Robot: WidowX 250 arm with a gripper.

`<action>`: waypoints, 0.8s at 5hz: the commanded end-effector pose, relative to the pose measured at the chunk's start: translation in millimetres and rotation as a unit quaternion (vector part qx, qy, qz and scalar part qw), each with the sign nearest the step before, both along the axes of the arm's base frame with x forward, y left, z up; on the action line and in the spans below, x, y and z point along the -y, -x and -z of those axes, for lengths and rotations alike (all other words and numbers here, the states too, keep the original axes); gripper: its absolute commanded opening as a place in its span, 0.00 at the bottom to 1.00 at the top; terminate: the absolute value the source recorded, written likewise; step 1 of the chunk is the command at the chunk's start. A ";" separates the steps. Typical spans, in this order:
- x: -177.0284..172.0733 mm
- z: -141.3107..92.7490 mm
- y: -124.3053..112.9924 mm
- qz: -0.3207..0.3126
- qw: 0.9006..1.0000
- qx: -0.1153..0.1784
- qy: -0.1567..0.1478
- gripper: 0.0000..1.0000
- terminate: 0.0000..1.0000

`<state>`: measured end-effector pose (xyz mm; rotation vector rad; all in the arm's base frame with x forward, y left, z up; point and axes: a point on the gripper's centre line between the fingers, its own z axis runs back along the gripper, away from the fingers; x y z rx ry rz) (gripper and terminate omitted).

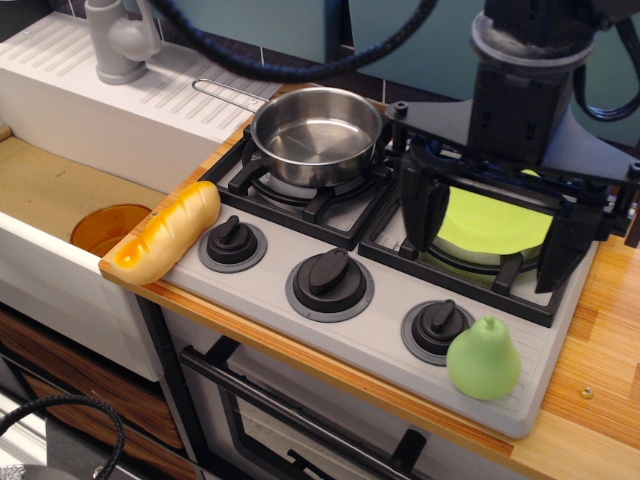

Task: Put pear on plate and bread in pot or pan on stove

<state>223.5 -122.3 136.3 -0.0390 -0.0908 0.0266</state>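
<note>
The light-green pear (483,358) stands upright on the grey stove (270,310) at its front right corner, next to the right knob (438,328). The lime-green plate (495,228) lies on the right burner grate. My gripper (492,238) hangs over the plate, open and empty, with one black finger (418,215) at the plate's left and the other (572,250) at its right. The tan bread (170,233) lies at the stove's left edge, beside the left knob. The empty steel pan (317,135) sits on the left burner with its wire handle pointing back left.
An orange translucent dish (108,228) lies in the sink (50,190) to the left. A grey faucet (120,40) stands on the white drainboard behind it. A wooden counter (610,330) runs along the right. Black cables hang above.
</note>
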 end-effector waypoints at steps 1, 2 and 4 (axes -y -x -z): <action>0.0 0.0 0.0 0.000 1.000 0.000 0.000 1.00 0.00; 1.3 18.5 -2.5 0.000 1.000 0.016 0.005 1.00 0.00; -3.9 54.6 -12.1 0.013 0.999 0.045 0.010 1.00 0.00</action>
